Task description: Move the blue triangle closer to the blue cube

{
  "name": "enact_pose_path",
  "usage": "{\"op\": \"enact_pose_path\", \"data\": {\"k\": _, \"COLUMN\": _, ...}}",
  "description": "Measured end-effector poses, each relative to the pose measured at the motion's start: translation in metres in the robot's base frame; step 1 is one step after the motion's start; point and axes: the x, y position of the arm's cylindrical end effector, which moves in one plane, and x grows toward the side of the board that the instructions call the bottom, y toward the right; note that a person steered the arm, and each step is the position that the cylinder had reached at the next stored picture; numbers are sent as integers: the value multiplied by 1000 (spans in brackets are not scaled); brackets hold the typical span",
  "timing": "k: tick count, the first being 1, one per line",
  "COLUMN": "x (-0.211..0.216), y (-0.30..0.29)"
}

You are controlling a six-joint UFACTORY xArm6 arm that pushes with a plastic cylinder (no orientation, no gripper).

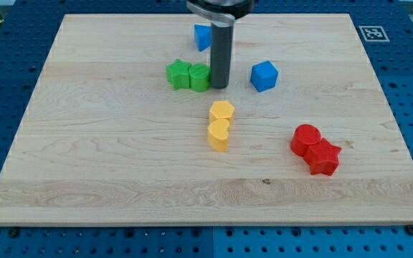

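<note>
A pale wooden bench (pixel 106 165) with visible grain and a smooth matt finish carries small matt plastic-looking blocks; the dark rod (pixel 221 54) looks smooth, slightly glossy.

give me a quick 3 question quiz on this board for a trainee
1. True or false: my tip touches the blue cube.
2. Which block sits right beside my tip, on the view's left? A) green cylinder B) yellow heart C) red star
3. Fill in: the blue triangle lies toward the view's ____ from the rod, partly hidden behind it.

Key:
1. False; bare wood shows between them, with the cube on the view's right.
2. A; the green star adjoins that cylinder farther left.
3. Top.
</note>
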Motion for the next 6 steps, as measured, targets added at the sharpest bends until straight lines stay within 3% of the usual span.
{"op": "enact_pose_path", "data": {"k": 2, "x": -13, "y": -48}}
{"op": "enact_pose_path", "data": {"k": 3, "x": -15, "y": -41}}
{"op": "enact_pose_path", "data": {"k": 6, "x": -132, "y": -79}}
